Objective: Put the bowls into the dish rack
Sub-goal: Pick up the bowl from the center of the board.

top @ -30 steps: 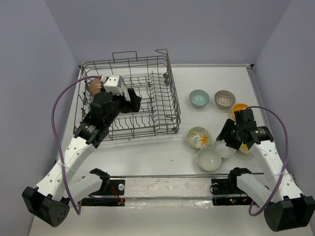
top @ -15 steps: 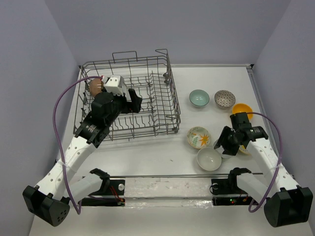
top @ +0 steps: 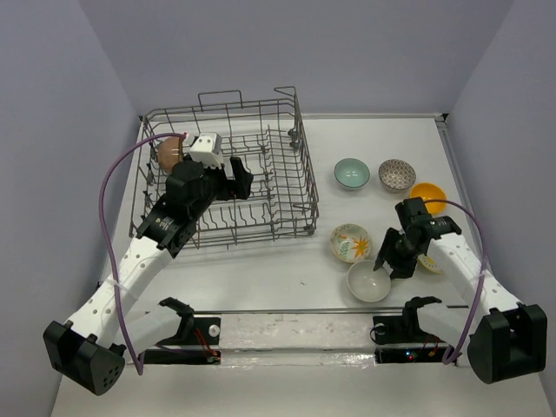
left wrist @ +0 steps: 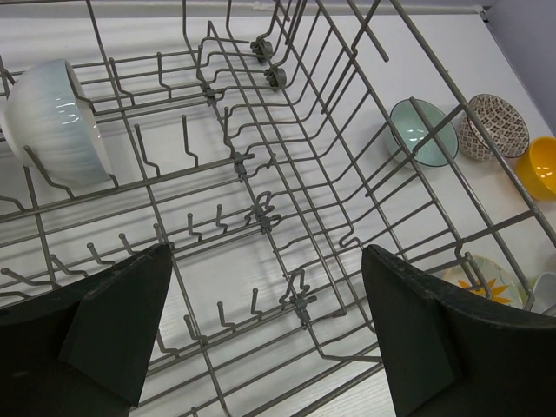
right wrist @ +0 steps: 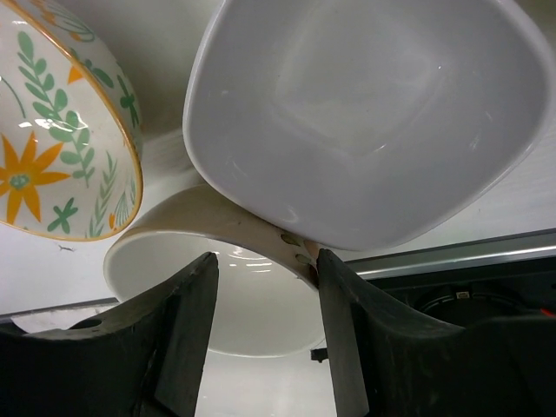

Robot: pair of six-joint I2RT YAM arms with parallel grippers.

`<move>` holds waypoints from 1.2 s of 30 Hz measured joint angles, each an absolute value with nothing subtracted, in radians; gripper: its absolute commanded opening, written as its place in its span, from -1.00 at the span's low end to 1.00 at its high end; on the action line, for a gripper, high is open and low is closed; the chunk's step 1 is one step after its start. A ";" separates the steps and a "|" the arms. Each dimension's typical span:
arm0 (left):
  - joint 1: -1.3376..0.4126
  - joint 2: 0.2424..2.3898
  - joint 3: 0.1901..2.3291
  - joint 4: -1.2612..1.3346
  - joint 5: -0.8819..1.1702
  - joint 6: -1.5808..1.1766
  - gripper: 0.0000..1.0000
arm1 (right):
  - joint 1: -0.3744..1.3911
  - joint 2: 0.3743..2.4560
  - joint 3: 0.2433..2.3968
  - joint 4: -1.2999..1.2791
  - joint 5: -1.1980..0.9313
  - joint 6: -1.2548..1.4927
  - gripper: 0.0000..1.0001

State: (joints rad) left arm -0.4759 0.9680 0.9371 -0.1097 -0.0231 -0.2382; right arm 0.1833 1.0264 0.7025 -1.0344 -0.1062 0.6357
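Note:
The grey wire dish rack (top: 287, 187) stands at the back left, with a brown bowl (top: 166, 154) and a pale ribbed bowl (left wrist: 52, 122) on its tines. My left gripper (top: 241, 178) (left wrist: 265, 252) hangs open over the rack floor, holding nothing. On the right, my right gripper (top: 388, 261) (right wrist: 265, 261) is open and straddles the rim of a round cream-white bowl (top: 369, 282) (right wrist: 252, 313); its right finger (right wrist: 343, 330) touches that rim. A squarish white bowl (right wrist: 365, 113) leans on the round bowl's edge. A floral bowl (top: 350, 242) (right wrist: 52, 148) sits just left.
A teal bowl (top: 352, 173), a brown speckled bowl (top: 397, 174) and an orange bowl (top: 427, 195) stand behind the right arm. The rack's tall right wall (top: 306, 165) stands between the two arms. The table's near edge rail (top: 295, 326) lies just below the round bowl.
My right gripper has swung left and down from near the orange bowl onto the round white bowl's rim, and its jaws have narrowed slightly. The left gripper has barely shifted.

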 measured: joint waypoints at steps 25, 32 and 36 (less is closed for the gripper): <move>-0.476 0.979 0.937 -0.109 -0.012 -0.243 0.98 | 0.211 1.078 0.696 -1.031 -0.132 0.624 -0.54; -0.476 0.982 0.937 -0.109 -0.011 -0.245 0.98 | 0.218 1.096 0.685 -1.019 -0.142 0.621 -0.53; -0.476 0.987 0.937 -0.109 -0.011 -0.245 0.98 | 0.231 1.103 0.684 -1.008 -0.143 0.621 -0.51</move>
